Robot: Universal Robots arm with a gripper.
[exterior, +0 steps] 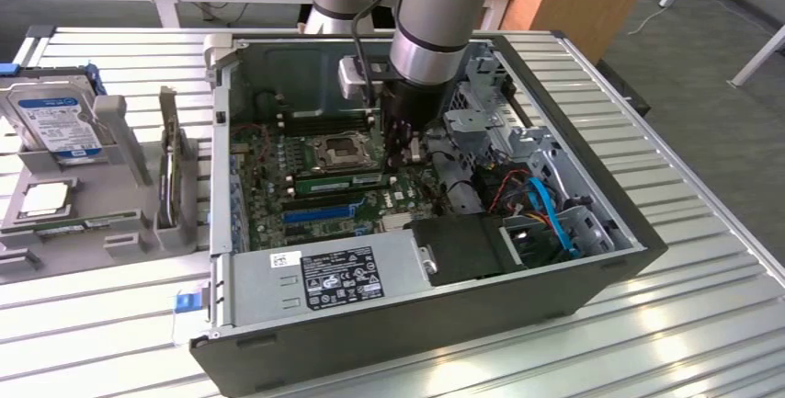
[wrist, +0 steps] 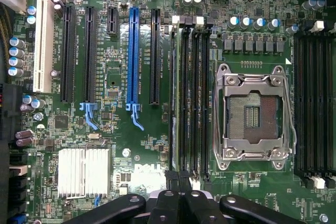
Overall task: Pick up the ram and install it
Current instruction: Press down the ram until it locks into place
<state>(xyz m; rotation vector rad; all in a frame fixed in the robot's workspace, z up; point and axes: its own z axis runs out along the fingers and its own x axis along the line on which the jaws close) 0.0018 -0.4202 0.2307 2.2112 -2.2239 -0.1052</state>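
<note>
While the gripper [wrist: 178, 182] hangs fully closed and empty-handed over the motherboard [wrist: 121, 129], the ram [wrist: 175, 98] stands seated in the memory slot just beside the CPU socket [wrist: 253, 115], inside the open computer case [exterior: 589, 269].

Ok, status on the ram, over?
Gripper shut, at one end of the ram. Ram standing on edge among the memory slots, beside the open CPU socket. No obstruction seen.
</note>
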